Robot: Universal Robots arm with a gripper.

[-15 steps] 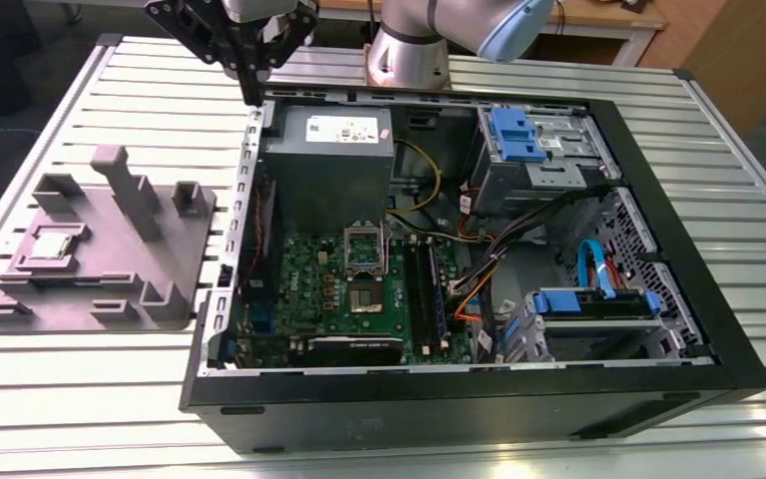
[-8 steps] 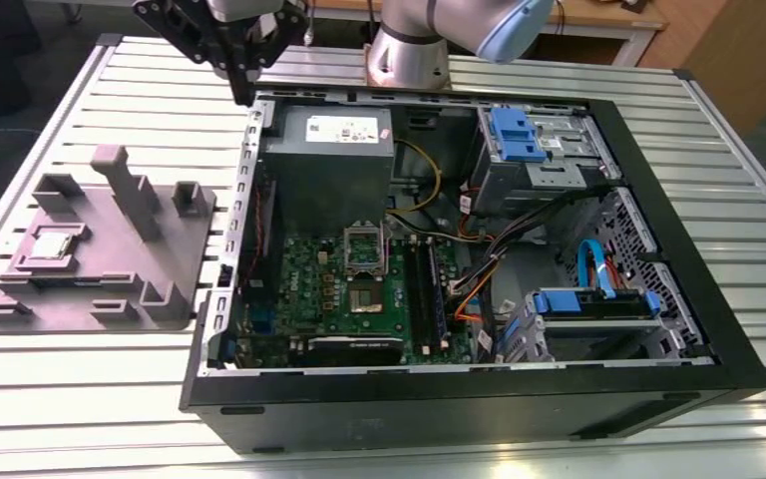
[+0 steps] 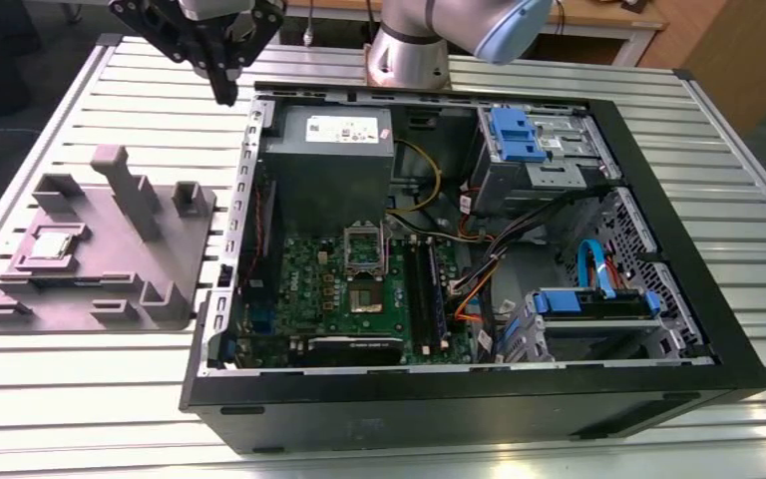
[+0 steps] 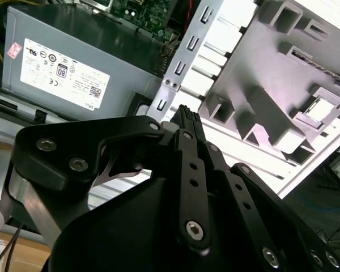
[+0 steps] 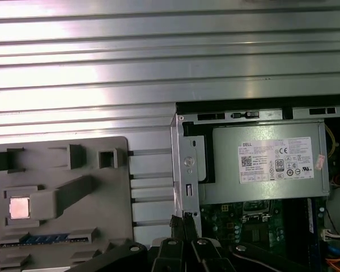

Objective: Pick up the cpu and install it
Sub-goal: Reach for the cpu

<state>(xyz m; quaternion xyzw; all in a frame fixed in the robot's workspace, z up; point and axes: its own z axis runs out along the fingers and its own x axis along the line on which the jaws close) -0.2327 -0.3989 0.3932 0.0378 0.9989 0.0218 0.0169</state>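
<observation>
Exterior view: the gripper (image 3: 227, 97) is seen closed, empty, beside the white-labelled power supply (image 3: 323, 185); the cpu (image 3: 53, 245) is seated in a grey tray (image 3: 91, 299).

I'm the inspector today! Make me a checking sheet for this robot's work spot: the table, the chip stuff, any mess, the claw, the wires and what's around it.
Surface: slatted metal table carrying an open computer case and a grey holder tray.
Job's things: the cpu lies flat in a pocket of the tray, not picked up; the green motherboard sits inside the case.
Clutter: nothing seen.
Grippers: gripper shut and empty, above the table by the case's corner, apart from the cpu.
Cables: yellow wires and a blue cable inside the case.
Surroundings: wooden furniture behind the table.
</observation>
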